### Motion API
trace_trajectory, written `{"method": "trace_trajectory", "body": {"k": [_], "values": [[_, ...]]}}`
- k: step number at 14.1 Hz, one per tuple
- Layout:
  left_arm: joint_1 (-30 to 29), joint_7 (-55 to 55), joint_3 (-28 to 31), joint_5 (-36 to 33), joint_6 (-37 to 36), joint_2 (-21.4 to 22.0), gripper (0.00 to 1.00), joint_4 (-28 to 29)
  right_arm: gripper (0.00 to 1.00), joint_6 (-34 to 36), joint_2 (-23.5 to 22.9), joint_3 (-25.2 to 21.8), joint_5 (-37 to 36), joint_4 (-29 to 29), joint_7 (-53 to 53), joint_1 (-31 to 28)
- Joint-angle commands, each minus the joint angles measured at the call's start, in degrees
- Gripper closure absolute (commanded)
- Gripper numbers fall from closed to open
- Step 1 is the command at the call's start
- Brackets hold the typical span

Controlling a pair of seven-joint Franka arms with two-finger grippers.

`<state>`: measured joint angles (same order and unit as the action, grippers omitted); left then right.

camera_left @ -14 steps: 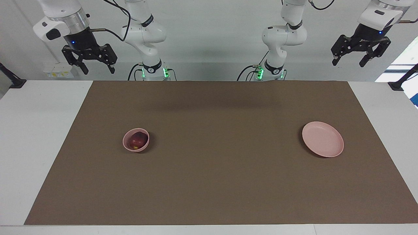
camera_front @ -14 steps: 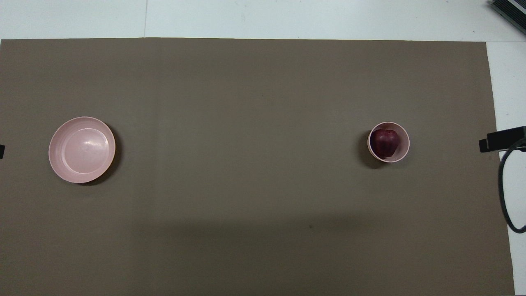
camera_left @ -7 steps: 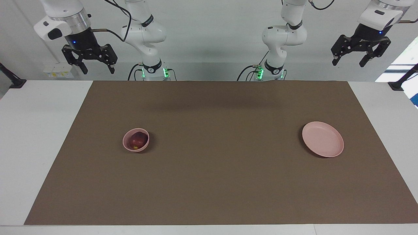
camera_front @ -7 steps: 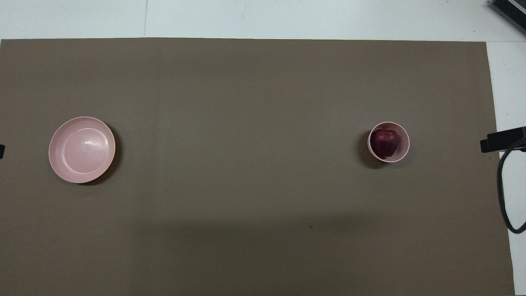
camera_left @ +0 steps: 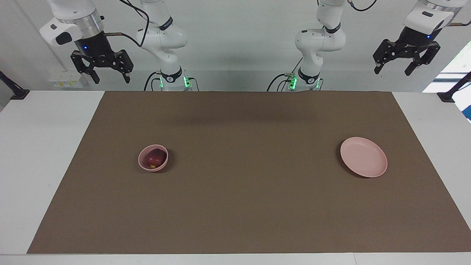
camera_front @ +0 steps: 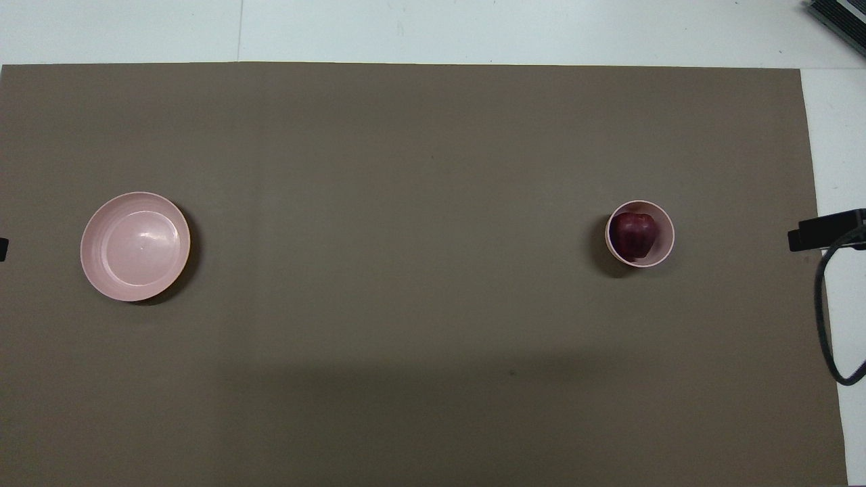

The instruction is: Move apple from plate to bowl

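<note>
The dark red apple (camera_left: 155,158) (camera_front: 634,233) lies inside the small deep pink bowl (camera_left: 141,161) (camera_front: 667,233), toward the right arm's end of the table. The wide pink plate (camera_left: 363,162) (camera_front: 135,247) sits bare toward the left arm's end. My right gripper (camera_left: 110,78) hangs open and empty, high above the table edge by its base. My left gripper (camera_left: 393,70) hangs open and empty, high above the table's corner at the left arm's end. Both are well apart from the bowl and the plate.
A brown mat (camera_left: 250,206) covers most of the white table. A black part of the right arm with a looping cable (camera_front: 827,230) shows at the edge of the overhead view, beside the mat. A dark object (camera_front: 839,17) lies at the corner farthest from the robots.
My right gripper has stayed still and raised. The left gripper, apple, bowl and plate have not moved.
</note>
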<state>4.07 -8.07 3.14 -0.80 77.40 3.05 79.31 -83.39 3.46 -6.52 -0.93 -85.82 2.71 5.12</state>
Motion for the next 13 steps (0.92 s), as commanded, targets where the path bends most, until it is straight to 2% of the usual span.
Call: {"method": "trace_trajectory", "body": {"k": [1,13], "values": [[0.67,0.07,0.64,-0.08,-0.49,1.17,0.00,1.11,0.00,0.60,0.67,0.10,-1.10,-0.05,1.95,-0.11],[0.67,0.07,0.64,-0.08,-0.49,1.17,0.00,1.11,0.00,1.12,0.67,-0.08,-0.74,-0.04,1.86,-0.28]]}}
